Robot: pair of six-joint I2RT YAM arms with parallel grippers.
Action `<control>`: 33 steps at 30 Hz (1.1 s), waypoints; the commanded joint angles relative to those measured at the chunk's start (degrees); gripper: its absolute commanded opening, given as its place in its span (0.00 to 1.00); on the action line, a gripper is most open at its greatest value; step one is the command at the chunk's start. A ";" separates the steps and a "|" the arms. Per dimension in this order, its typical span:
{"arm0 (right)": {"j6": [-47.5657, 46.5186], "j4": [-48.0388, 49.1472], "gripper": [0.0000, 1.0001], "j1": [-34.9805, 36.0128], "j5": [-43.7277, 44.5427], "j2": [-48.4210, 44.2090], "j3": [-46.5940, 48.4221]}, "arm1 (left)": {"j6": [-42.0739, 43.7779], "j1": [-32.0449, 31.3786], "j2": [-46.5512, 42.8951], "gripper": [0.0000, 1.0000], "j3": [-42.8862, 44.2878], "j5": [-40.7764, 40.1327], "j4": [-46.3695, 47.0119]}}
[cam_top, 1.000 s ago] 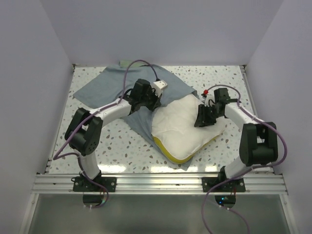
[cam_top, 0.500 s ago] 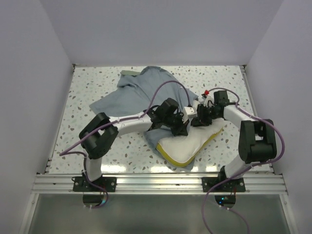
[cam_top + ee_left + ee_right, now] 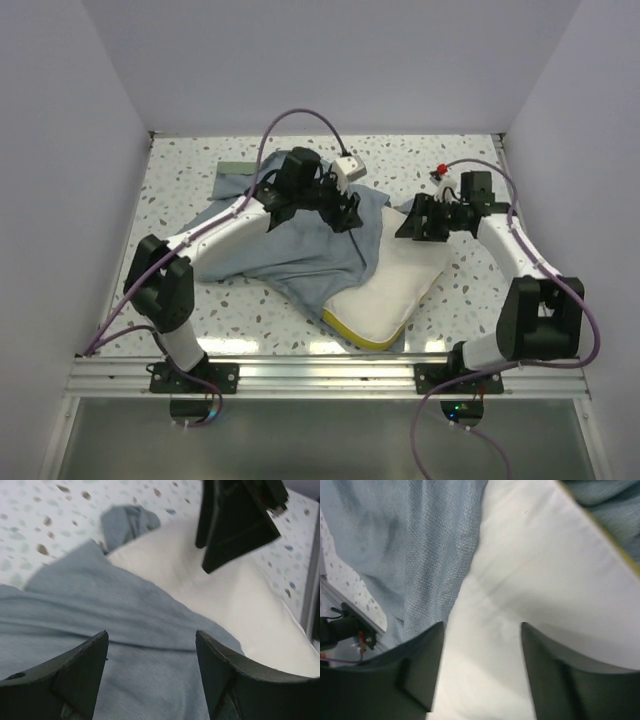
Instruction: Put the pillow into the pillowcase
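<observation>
Now both my hands stand wide and empty: left hand (image 3: 150, 645) over the case (image 3: 290, 250), right hand (image 3: 481, 630) over the pillow (image 3: 395, 285). The pillow lies toward 5 o'clock on the table (image 3: 470, 290), the case lapping its 10 o'clock side. If I push, the cloth may slide off, since nothing pins its mouth.

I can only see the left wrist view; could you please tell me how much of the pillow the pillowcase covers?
Observer: From above, the pillowcase drapes over only the left side of the pillow; the pillow's yellow near edge is bare.
Operator: Thanks. Is the right gripper holding anything?
Observer: No; its wrist view shows the right gripper open over the white pillow top.
Operator: Where does the rest of the pillowcase lie?
Observer: It spreads leftward across the table, beneath the left arm.
</observation>
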 commanded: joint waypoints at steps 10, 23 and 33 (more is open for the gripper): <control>-2.87 -7.31 0.78 -13.46 11.88 1.52 1.53 | -3.17 -2.60 26.39 0.86 32.91 -22.03 -1.70; -1.20 -2.58 0.61 -14.88 -4.47 11.37 -1.72 | -3.17 -4.98 39.33 0.43 40.41 -28.28 1.64; 0.55 0.84 0.25 -11.99 -7.46 13.31 -2.08 | -7.21 -11.38 38.99 0.00 44.81 -11.68 8.04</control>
